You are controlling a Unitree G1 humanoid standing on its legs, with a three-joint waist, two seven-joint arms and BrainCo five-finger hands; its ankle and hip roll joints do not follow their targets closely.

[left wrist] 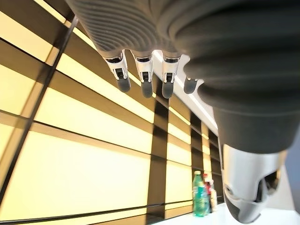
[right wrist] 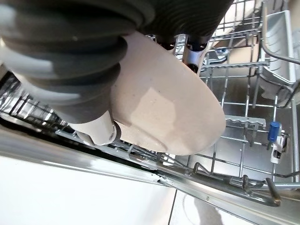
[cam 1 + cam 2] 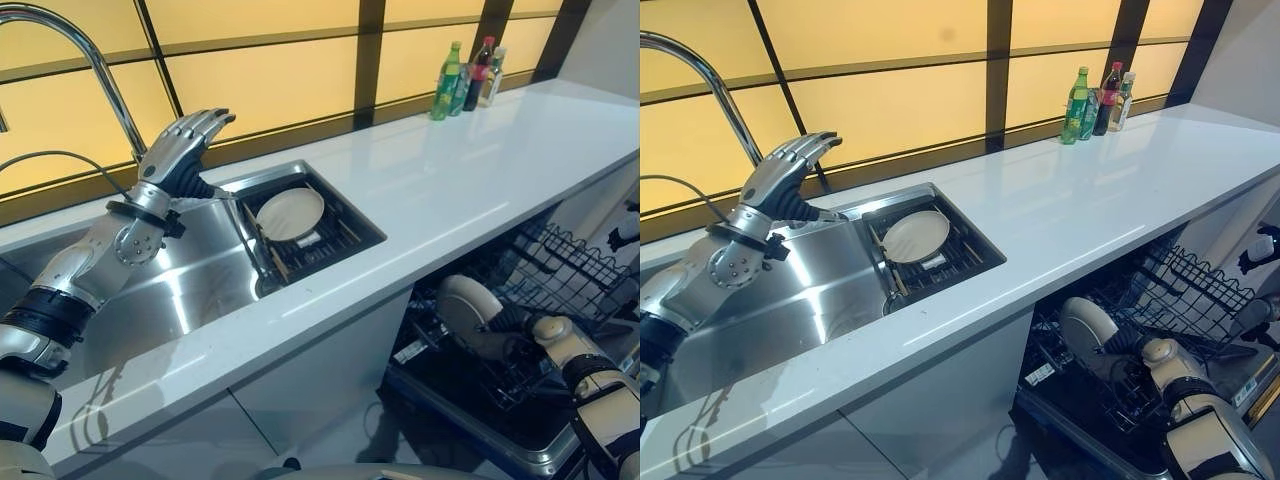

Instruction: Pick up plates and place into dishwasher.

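Note:
A beige plate lies in the dark drying rack at the right end of the sink. My left hand hangs in the air above the sink's back edge, left of that plate, open and holding nothing; its straight fingers point toward the window. Down at the lower right, my right hand is shut on a second beige plate, thumb on one face and fingers behind. That plate stands on edge, low among the wires of the pulled-out dishwasher rack.
A curved tap rises behind the left hand. The white counter runs to the right, with four bottles at its far back. A grey cutlery basket sits in the dishwasher rack.

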